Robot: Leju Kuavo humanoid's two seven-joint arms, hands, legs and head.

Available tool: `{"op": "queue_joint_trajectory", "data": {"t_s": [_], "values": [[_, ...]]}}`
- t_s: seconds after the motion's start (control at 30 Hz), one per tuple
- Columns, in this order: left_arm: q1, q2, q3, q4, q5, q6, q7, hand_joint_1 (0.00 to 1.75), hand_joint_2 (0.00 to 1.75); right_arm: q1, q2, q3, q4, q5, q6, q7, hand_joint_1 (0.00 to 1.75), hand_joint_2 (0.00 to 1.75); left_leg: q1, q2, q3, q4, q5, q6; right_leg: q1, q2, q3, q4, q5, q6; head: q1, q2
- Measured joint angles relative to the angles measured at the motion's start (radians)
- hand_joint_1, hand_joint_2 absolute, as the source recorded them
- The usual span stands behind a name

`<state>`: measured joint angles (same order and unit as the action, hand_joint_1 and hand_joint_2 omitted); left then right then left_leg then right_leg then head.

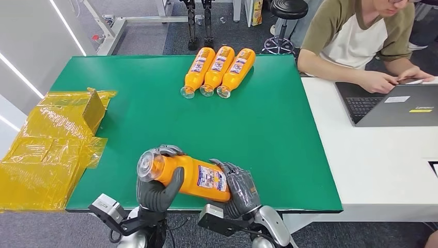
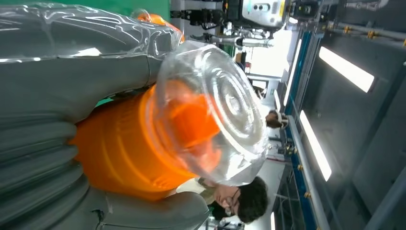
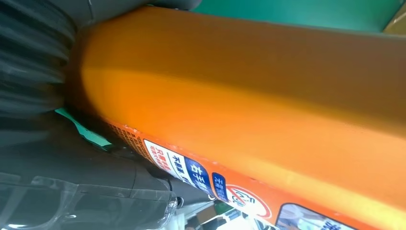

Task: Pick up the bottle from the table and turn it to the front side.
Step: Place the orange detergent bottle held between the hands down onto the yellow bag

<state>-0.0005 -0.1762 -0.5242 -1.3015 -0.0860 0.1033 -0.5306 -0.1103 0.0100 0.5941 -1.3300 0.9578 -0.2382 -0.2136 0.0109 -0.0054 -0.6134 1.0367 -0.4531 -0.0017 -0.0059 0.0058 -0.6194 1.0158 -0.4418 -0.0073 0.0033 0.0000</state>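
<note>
A: What's the biggest thing there?
B: The green-topped counter (image 1: 268, 134), with a white desk (image 1: 372, 170) butted against its right edge. A person in a white and olive shirt (image 1: 356, 39) sits at the desk with a hand on a grey open laptop (image 1: 395, 103)

A: And on the left?
B: A crumpled sheet of yellow transparent plastic wrapping (image 1: 46, 150) lies over the counter's left edge, with a small brown cardboard piece (image 1: 94, 109) standing up in it

A: Where's the bottle?
B: The orange plastic bottle with a clear domed cap and a printed label (image 1: 188, 177) is at the near edge of the counter, lying on its side with the cap to the left, label facing up. Whether it touches the counter I cannot tell

A: Who has it?
B: Both. The left hand (image 1: 155, 191) grips the cap end, fingers wrapped round the neck. The right hand (image 1: 240, 188) clasps the base end, its fingers curled against the body

A: Anything else?
B: Three more orange bottles (image 1: 219, 70) lie side by side at the far edge, touching, caps towards the robot
</note>
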Motion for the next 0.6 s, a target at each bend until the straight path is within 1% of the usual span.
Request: {"op": "queue_joint_trajectory", "data": {"t_s": [0.23, 0.27, 0.37, 0.4, 0.5, 0.6], "values": [[0.004, 0.007, -0.01, 0.01, 0.022, 0.033, -0.023, 1.75, 1.75, -0.019, 0.01, 0.021, 0.048, -0.002, -0.012, -0.002, 1.74, 1.75, 0.0, 0.0, 0.0, 0.0, 0.0, 0.0, 0.0, 0.0, 0.0, 0.0, 0.0, 0.0, 0.0, 0.0], [0.004, 0.008, -0.011, 0.01, 0.022, 0.034, -0.023, 1.75, 1.75, -0.02, 0.011, 0.022, 0.051, -0.002, -0.014, -0.002, 1.64, 1.75, 0.0, 0.0, 0.0, 0.0, 0.0, 0.0, 0.0, 0.0, 0.0, 0.0, 0.0, 0.0, 0.0, 0.0], [0.004, 0.009, -0.013, 0.011, 0.023, 0.035, -0.023, 1.75, 1.75, -0.023, 0.014, 0.024, 0.06, 0.0, -0.016, 0.0, 0.33, 1.75, 0.0, 0.0, 0.0, 0.0, 0.0, 0.0, 0.0, 0.0, 0.0, 0.0, 0.0, 0.0, 0.0, 0.0], [0.005, 0.011, -0.014, 0.011, 0.023, 0.037, -0.023, 1.75, 1.75, -0.023, 0.016, 0.025, 0.062, 0.003, -0.017, 0.003, 0.0, 1.75, 0.0, 0.0, 0.0, 0.0, 0.0, 0.0, 0.0, 0.0, 0.0, 0.0, 0.0, 0.0, 0.0, 0.0], [0.004, 0.017, -0.019, 0.012, 0.025, 0.053, -0.024, 1.75, 1.75, -0.021, 0.021, 0.028, 0.066, 0.014, -0.033, 0.011, 0.0, 1.75, 0.0, 0.0, 0.0, 0.0, 0.0, 0.0, 0.0, 0.0, 0.0, 0.0, 0.0, 0.0, 0.0, 0.0], [-0.004, 0.031, -0.023, 0.022, 0.039, 0.098, -0.038, 1.75, 1.75, -0.014, 0.029, 0.029, 0.061, -0.007, -0.081, -0.006, 0.0, 1.75, 0.0, 0.0, 0.0, 0.0, 0.0, 0.0, 0.0, 0.0, 0.0, 0.0, 0.0, 0.0, 0.0, 0.0]]}}
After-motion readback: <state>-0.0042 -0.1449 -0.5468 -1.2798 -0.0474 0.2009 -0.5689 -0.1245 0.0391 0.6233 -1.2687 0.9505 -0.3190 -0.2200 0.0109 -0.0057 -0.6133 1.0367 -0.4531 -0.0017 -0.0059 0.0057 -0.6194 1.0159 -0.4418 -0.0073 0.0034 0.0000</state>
